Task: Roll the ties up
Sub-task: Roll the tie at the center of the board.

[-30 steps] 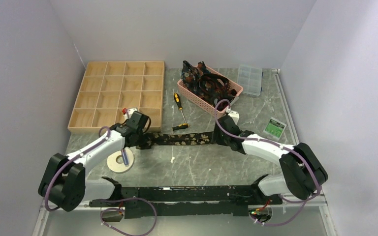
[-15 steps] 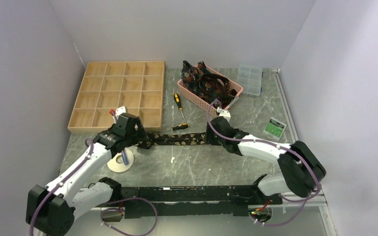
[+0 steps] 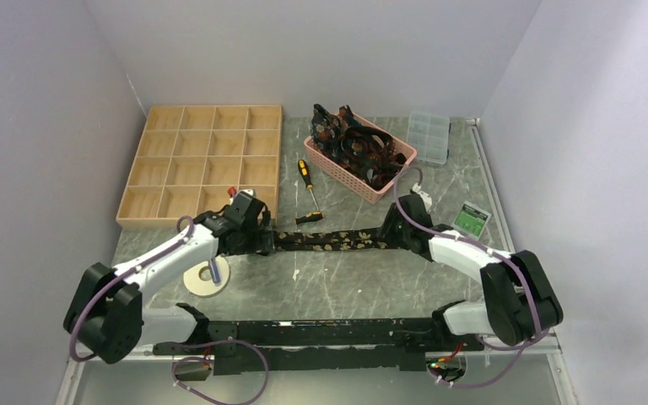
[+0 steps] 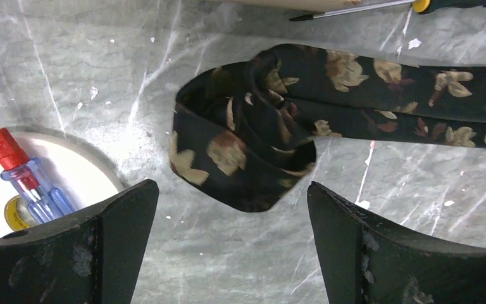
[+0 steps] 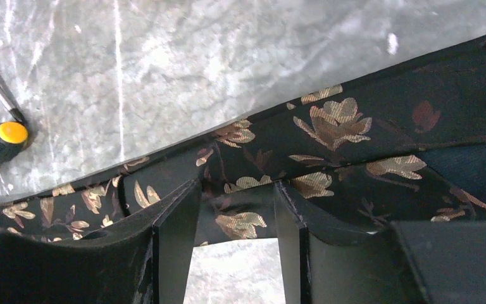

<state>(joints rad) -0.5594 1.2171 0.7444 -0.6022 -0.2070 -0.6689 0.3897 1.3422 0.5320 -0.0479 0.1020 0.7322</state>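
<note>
Overhead view of a grey marbled table [image 3: 346,283] with two robot arms reaching in from its near edge.

One black tie [image 3: 325,240] with tan-gold leaf motifs lies stretched left to right across the middle of the table, between the two grippers.

The left gripper [image 3: 257,234] is spread wide and holds nothing. In its wrist view the tie's end [image 4: 247,145] stands in a loose loop on the table just ahead of the gap, touching neither finger.

The right gripper [image 3: 388,229] sits at the tie's other end. Its two fingers [image 5: 177,215] stand about half apart, with tie fabric [image 5: 342,133] crossing the gap. They do not pinch the cloth.

More ties are heaped in one pink basket [image 3: 329,164] at the back, too tangled to count.

Other items:
- One wooden tray [image 3: 215,108] with sixteen compartments, four by four, at the back left.
- Three screwdrivers: two yellow-handled ones [image 3: 308,187] between tray and basket, and a red-and-blue one [image 3: 213,270] resting on one white disc [image 3: 196,285] near the left arm.
- One clear plastic box [image 3: 429,135] to the right of the basket.
- One green packet [image 3: 472,218] at the right.
</note>
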